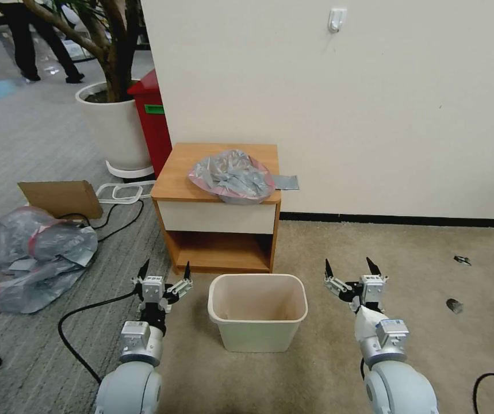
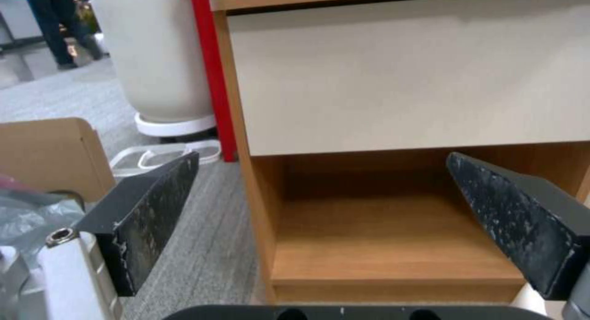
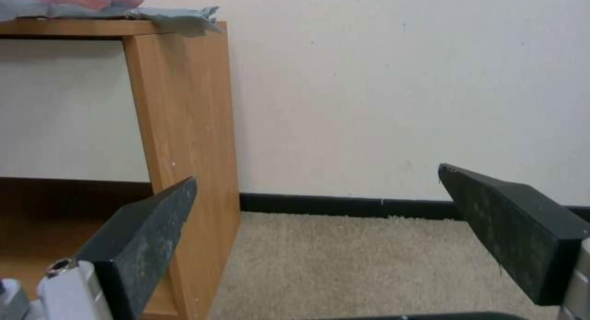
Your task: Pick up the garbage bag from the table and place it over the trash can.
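Crumpled grey garbage bag (image 1: 232,175) — pink-rimmed.

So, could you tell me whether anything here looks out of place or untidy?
Yes. The garbage bag lies crumpled on the table, one corner hanging past the table's edge by the wall. On the floor left of it, a heap of grey bags is strewn beside a cardboard piece.

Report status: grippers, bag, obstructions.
Left gripper and right gripper open, low, flanking trash can. Garbage bag untouched on table. Nothing blocking.
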`<state>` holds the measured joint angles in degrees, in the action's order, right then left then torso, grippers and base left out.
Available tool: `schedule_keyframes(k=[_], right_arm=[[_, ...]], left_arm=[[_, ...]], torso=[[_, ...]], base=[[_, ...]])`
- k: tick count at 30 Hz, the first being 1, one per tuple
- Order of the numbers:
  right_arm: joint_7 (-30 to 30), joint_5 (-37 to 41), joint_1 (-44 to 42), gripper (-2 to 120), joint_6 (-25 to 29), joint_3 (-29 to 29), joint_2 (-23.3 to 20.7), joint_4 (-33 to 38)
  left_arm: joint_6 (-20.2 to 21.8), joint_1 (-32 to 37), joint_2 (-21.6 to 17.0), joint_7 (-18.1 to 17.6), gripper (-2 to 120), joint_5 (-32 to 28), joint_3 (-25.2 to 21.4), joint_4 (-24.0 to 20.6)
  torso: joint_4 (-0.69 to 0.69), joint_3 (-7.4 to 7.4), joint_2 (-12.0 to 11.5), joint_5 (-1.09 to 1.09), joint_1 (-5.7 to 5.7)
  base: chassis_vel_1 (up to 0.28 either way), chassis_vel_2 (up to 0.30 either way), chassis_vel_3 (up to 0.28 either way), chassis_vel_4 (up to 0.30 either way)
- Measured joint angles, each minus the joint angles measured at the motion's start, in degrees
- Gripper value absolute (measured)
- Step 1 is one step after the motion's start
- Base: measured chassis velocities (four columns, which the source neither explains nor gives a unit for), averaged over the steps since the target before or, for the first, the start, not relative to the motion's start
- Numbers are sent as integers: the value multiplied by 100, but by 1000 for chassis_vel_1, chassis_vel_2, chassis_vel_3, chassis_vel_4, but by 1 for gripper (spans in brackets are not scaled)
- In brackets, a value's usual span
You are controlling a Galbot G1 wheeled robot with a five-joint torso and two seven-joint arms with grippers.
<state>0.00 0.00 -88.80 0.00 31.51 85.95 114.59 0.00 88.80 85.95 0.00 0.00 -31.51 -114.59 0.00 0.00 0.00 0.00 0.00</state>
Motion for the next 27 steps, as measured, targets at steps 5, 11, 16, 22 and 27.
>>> schedule_keyframes(k=[5,11,16,22,27], right_arm=[[0,0,0,100,0,0,0,0],[0,0,0,100,0,0,0,0],[0,0,0,100,0,0,0,0],[0,0,0,100,0,0,0,0],[0,0,0,100,0,0,0,0]], left_arm=[[0,0,0,0,100,0,0,0],[0,0,0,0,100,0,0,0],[0,0,0,0,100,0,0,0],[0,0,0,0,100,0,0,0],[0,0,0,0,100,0,0,0]], torso=[[0,0,0,0,0],[0,0,0,0,0],[0,0,0,0,0],[0,0,0,0,0],[0,0,0,0,0]], base=[[0,0,0,0],[0,0,0,0],[0,0,0,0],[0,0,0,0],[0,0,0,0]])
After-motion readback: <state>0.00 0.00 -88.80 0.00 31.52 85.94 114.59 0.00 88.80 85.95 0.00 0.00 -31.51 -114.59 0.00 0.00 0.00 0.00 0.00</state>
